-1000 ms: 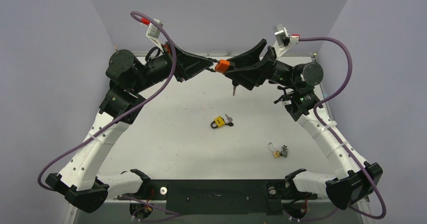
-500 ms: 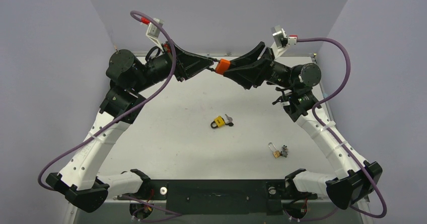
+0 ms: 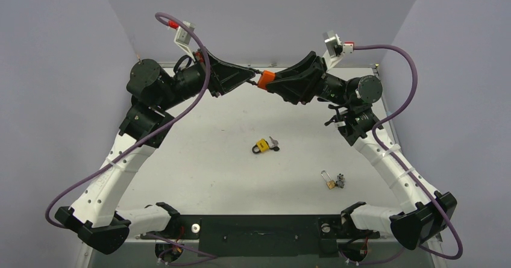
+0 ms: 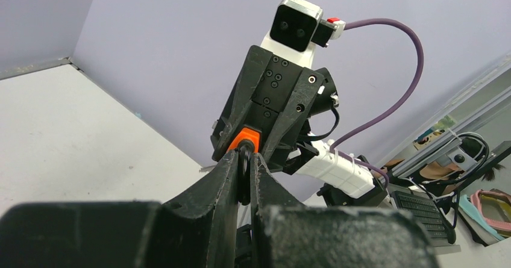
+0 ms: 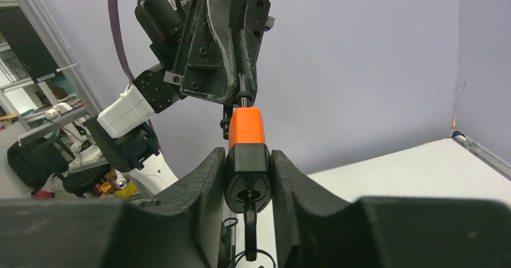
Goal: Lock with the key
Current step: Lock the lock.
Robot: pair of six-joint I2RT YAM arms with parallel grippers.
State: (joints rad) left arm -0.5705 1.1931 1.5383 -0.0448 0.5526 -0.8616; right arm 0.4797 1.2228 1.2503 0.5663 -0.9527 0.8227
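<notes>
An orange padlock [image 3: 266,79] with a black base is held in the air at the back of the table, between both grippers. My left gripper [image 3: 254,78] is shut on its black shackle [image 4: 244,177]. My right gripper [image 3: 275,83] is shut on the padlock's black base [image 5: 247,165]. In the right wrist view the orange body [image 5: 245,128] stands between my fingers. A black key [image 5: 249,226] sits in the keyhole and hangs down with a wire ring. The key is hidden in the top view.
A yellow padlock [image 3: 261,146] with a key beside it lies mid-table. A small brass padlock [image 3: 329,182] with a key bunch lies to the right front. Purple walls close in the back and both sides.
My right gripper has closed on the padlock base. The key that hung below the right gripper in the top view no longer shows. The left arm has held still.
</notes>
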